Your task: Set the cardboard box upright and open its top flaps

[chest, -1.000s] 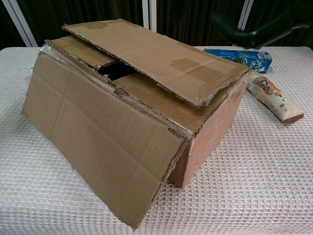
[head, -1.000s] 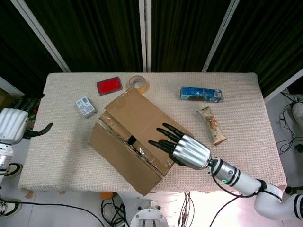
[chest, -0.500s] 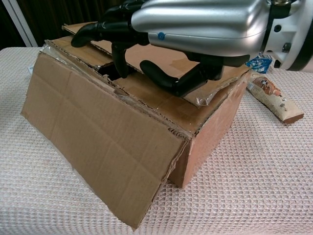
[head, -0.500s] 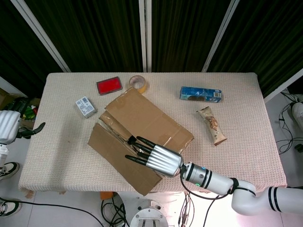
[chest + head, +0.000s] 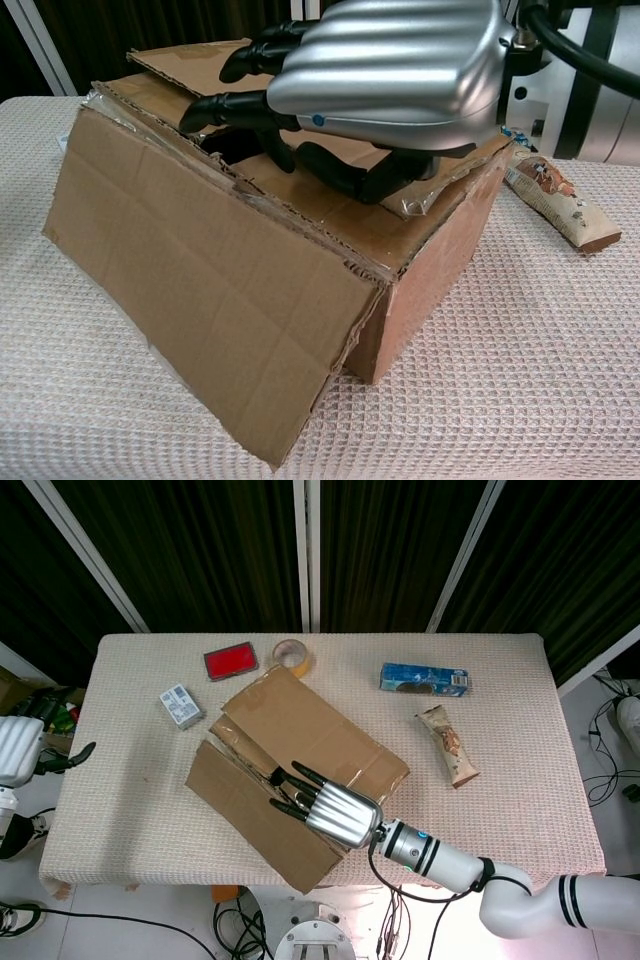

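Observation:
The cardboard box (image 5: pixel 290 742) lies at the table's middle, toward the front, with its flapped face up. In the chest view the box (image 5: pixel 200 270) has one flap hanging down its near side and another flap (image 5: pixel 330 105) lying over the top, with a dark gap between them. My right hand (image 5: pixel 332 811) reaches in from the front edge, its dark fingers spread over the box top. Seen from the chest, the right hand (image 5: pixel 390 70) hovers close over the top flap, fingertips by the gap, gripping nothing. My left hand (image 5: pixel 20 750) hangs off the table's left edge, holding nothing.
Behind the box lie a red case (image 5: pixel 231 661), a tape roll (image 5: pixel 292 656) and a small blue-white pack (image 5: pixel 181 706). A blue biscuit packet (image 5: pixel 425 679) and a snack bar wrapper (image 5: pixel 447 744) lie to the right. Bare cloth stretches left of the box.
My right hand has come down over the box's top, fingers now by the flap gap. The left hand has drawn back further left. The box has not shifted.

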Controlling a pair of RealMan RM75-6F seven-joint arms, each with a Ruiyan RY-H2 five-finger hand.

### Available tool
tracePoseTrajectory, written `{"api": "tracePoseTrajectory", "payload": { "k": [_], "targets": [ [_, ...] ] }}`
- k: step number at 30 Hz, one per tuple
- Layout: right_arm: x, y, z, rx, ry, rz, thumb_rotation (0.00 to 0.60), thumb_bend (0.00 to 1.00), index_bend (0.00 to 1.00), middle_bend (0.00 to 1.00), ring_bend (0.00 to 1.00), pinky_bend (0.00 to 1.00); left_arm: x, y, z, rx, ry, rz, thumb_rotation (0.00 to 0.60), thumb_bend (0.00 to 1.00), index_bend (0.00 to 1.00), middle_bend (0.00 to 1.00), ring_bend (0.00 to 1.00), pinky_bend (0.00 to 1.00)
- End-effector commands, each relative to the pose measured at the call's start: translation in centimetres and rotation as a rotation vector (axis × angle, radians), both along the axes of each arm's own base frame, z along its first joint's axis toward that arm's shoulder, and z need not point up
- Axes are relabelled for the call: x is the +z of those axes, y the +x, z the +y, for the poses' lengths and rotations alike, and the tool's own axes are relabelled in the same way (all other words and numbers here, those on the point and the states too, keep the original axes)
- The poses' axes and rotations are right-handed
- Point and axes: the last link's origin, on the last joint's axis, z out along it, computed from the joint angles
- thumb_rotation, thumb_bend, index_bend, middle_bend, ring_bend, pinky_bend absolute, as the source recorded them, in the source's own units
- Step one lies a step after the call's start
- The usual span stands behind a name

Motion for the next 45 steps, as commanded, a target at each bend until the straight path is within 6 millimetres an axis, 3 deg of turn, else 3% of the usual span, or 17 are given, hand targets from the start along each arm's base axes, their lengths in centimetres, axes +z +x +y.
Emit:
{"api": "tracePoseTrajectory", "payload": {
  "k": [1,14,26,34,45],
  "targets": [
    [0.4,0.1,0.0,0.0,-0.028,0.017,0.6,0.78,0.0,0.43,0.0,0.0,0.0,0.0,0.0,0.0,-0.001,-0.001,0.234,0.24,0.11,0.18,0.12,0.27],
    [2.5,0.6,0.0,0.023,-0.139,0.034,0.6,0.78,0.0,0.44,0.0,0.0,-0.3,0.1,-0.1,-0.001,-0.02,-0.003,0.219,0.24,0.11,0.18,0.12,0.27],
    [7.9,0.7,-0.9,-0.038,-0.272,0.02,0.6,0.78,0.0,0.44,0.0,0.0,-0.7,0.3,0.0,-0.006,-0.036,-0.009,0.207,0.24,0.11,0.18,0.12,0.27],
    [11.1,-0.5,-1.7,-0.097,-0.357,0.004,0.6,0.78,0.0,0.43,0.0,0.0,-1.4,0.8,0.2,-0.015,-0.054,-0.004,0.207,0.23,0.11,0.18,0.12,0.27],
    [13.7,-4.9,-5.2,-0.261,-0.392,-0.01,0.6,0.78,0.0,0.42,0.0,0.0,-1.8,2.3,0.3,-0.058,-0.054,0.012,0.206,0.24,0.11,0.18,0.12,0.27]
  ]
}}
